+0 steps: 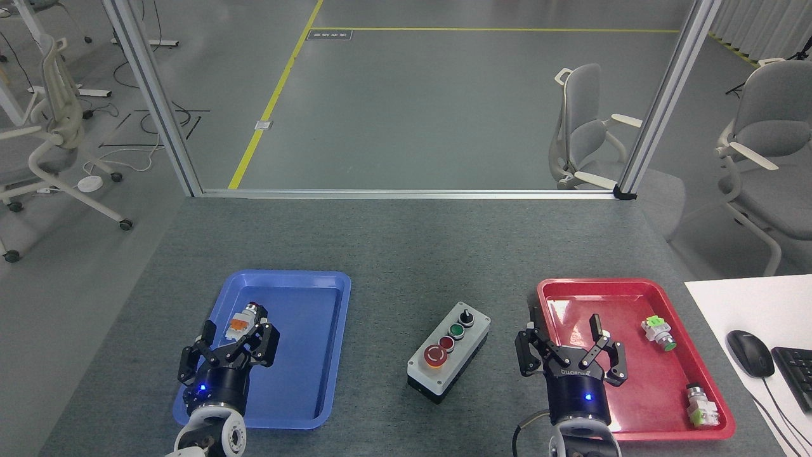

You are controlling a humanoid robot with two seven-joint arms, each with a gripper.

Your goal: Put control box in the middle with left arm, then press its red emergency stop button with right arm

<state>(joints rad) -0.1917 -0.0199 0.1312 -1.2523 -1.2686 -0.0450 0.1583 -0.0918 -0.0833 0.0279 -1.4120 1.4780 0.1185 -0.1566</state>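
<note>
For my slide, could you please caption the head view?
Control box sits mid-table between blue tray and red tray; both claws open.

Grey control box [449,352] mid-table, free

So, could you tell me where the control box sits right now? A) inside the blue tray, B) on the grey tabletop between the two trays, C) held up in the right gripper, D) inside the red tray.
B: the control box stands on the bare tabletop, between the blue tray and the red tray, with neither gripper touching it.
</note>
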